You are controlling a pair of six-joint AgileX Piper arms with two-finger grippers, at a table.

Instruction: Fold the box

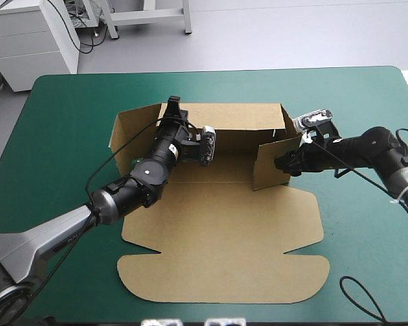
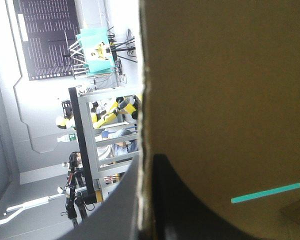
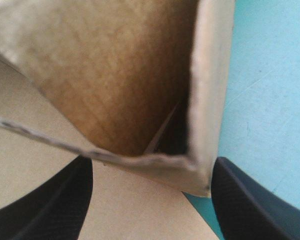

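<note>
While left gripper (image 1: 173, 102) pinches box (image 1: 224, 238) wall | right gripper (image 1: 282, 163) straddles flap, spread

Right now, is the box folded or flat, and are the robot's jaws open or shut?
box: half folded, back and side walls raised, lid lying flat on the table.
left gripper: jaws shut on the top edge of the box's raised back wall.
right gripper: jaws open, a corner of the raised right wall between them.
</note>
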